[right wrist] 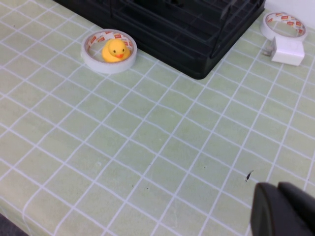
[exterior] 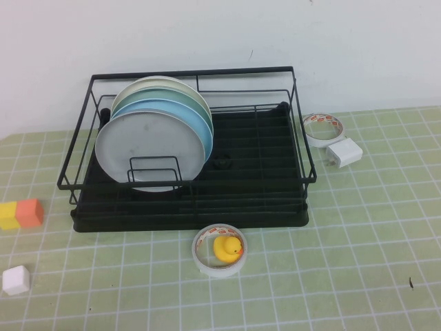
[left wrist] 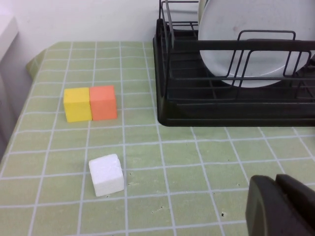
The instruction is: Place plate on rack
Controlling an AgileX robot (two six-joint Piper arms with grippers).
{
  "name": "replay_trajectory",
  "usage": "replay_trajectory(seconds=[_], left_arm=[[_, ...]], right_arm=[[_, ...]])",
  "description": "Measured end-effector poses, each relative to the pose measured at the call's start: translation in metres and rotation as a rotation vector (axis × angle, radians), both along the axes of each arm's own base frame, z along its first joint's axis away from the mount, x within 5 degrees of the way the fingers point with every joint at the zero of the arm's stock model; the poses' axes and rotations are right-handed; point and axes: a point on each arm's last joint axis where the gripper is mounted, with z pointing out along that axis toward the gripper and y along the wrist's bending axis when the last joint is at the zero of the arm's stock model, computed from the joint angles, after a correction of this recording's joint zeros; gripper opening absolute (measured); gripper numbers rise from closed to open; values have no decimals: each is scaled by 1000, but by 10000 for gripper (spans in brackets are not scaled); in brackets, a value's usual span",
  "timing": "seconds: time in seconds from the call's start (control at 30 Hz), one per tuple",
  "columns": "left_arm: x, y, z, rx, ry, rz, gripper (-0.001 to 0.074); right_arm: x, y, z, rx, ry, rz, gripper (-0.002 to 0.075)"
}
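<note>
The light-grey plate (exterior: 149,146) stands upright at the front of a row of plates in the left half of the black wire rack (exterior: 262,207), a light blue plate (exterior: 196,121) just behind it; the rack sits on the green-tiled desk (exterior: 344,276); the left claw (left wrist: 283,205) hovers over the desk near a white cube (left wrist: 106,174), the right claw (right wrist: 285,210) over bare tiles, each apparently pressed together; a yellow duck (exterior: 227,248) sits inside a tape ring (exterior: 204,256) before the rack.
</note>
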Motion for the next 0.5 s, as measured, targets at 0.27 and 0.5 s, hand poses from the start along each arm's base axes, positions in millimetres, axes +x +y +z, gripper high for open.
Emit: replay_trajectory(seconds=[0.27,0.5], left_arm=[[0,-2,1,-67,1,-5,-2],[0,-3,0,-105,12,-10,-2]], right_arm=[[0,0,0,0,0,0,-2],[0,0,0,0,0,0,-2]])
